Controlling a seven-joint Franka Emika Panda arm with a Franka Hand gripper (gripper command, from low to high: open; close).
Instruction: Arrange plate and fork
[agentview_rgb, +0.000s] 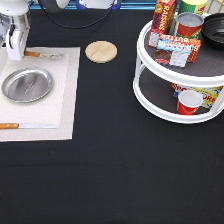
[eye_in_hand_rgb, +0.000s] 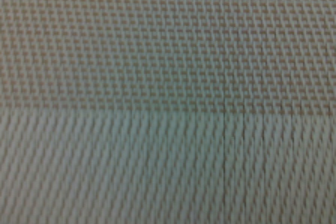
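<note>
The shiny silver plate (agentview_rgb: 27, 85) lies on a pale woven placemat (agentview_rgb: 65, 100) at the exterior view's left. The fork (agentview_rgb: 42, 54), with a brown handle and silver tines, is held in my gripper just over the mat, just above the plate, tines toward the exterior view's right. My gripper (agentview_rgb: 15, 49) is low over the mat's top left, right at the fork's handle end. It grips the handle. The wrist view shows only the mat's weave (eye_in_hand_rgb: 168, 112) from very close.
A wooden-handled knife (agentview_rgb: 27, 126) lies on the mat below the plate. A round tan wooden disc (agentview_rgb: 101, 51) sits on the black table right of the mat. A white two-tier turntable rack (agentview_rgb: 150, 85) with boxes, cans and a red cup stands at the right.
</note>
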